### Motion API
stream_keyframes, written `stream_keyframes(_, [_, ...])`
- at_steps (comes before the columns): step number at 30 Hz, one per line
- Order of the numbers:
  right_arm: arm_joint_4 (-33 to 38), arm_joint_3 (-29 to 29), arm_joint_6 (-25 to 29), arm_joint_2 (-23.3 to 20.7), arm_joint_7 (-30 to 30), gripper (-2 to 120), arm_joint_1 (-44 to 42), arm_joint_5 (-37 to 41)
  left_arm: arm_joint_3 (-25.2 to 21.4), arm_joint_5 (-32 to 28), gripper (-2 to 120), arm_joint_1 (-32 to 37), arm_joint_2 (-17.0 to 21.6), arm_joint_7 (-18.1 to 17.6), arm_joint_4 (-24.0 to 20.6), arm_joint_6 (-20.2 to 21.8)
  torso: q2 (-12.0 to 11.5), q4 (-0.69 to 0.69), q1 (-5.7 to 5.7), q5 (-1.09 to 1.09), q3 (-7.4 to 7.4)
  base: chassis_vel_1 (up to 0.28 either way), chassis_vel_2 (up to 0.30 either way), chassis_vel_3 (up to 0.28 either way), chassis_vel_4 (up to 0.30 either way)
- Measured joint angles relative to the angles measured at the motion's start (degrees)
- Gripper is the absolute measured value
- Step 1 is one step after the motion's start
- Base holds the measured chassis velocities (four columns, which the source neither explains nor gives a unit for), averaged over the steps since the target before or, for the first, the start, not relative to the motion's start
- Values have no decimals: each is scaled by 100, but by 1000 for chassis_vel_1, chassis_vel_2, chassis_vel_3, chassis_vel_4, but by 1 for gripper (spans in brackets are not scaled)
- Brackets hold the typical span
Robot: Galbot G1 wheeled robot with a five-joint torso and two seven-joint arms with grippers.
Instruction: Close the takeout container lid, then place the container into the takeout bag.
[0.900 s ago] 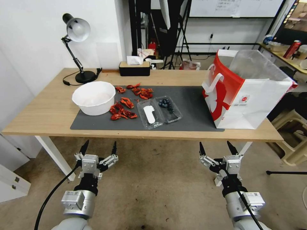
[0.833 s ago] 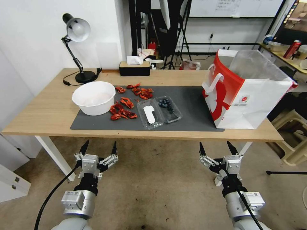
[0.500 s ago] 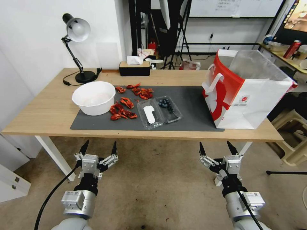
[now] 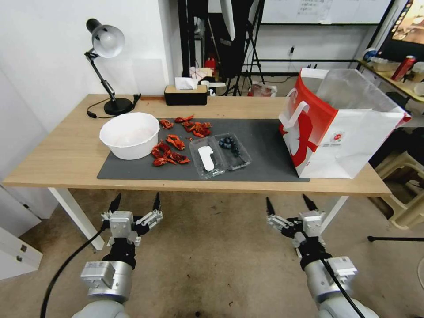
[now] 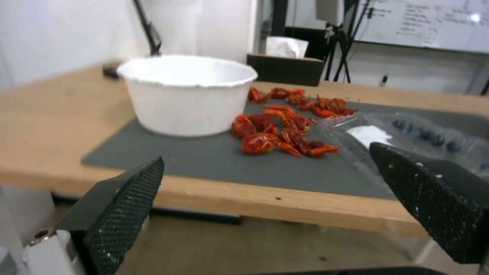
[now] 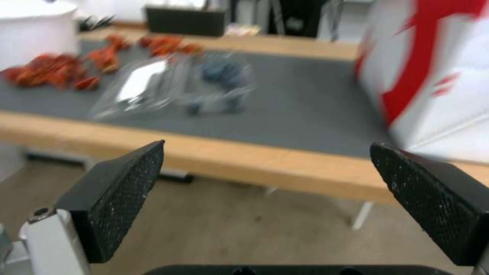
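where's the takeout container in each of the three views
Head view: takeout container, open on the dark mat's middle.
Left wrist view: takeout container, right of the red crayfish.
Right wrist view: takeout container, left of the takeout bag.
Shared landmark: the crayfish beside its labelled half.

The small clear plastic hinged clamshell container (image 4: 220, 156) lies open and flat, 2 halves side by side: the white-labelled lid (image 4: 206, 158) leftward, dark blueberries in the right half. The large red-and-white paper bag (image 4: 338, 126) stands upright, well apart.
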Motion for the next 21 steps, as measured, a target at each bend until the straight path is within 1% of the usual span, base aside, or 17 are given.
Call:
stream_keyframes(1, [19,-99,-163,-130,-9,100,81,64,98,-216,100,16,34,-199,-118,143,0,-2,0,-1,0,0,0,0,0])
stream_keyframes(3, [31,-189,-277,-256,-26,100,197,121,240,-552,100,28,82,-484,-293,327,0,2,0,3,0,0,0,0,0])
stream_keyframes(5, [32,-198,-276,-271,-32,100,212,129,244,-612,100,17,90,-510,-292,331,0,1,0,2,0,0,0,0,0])
stream_keyframes(6, [31,-199,-252,-286,-43,100,230,137,263,-662,100,1,98,-518,-280,330,0,-2,0,-4,0,0,0,0,0])
stream_keyframes(7, [31,-199,-237,-298,-49,100,243,141,268,-666,100,-4,99,-518,-256,324,0,-2,0,0,0,0,0,0,0])
stream_keyframes(21, [-84,-130,-152,-386,-16,100,450,240,318,-586,100,-35,83,-340,-12,179,0,-1,0,-1,0,0,0,0,0])
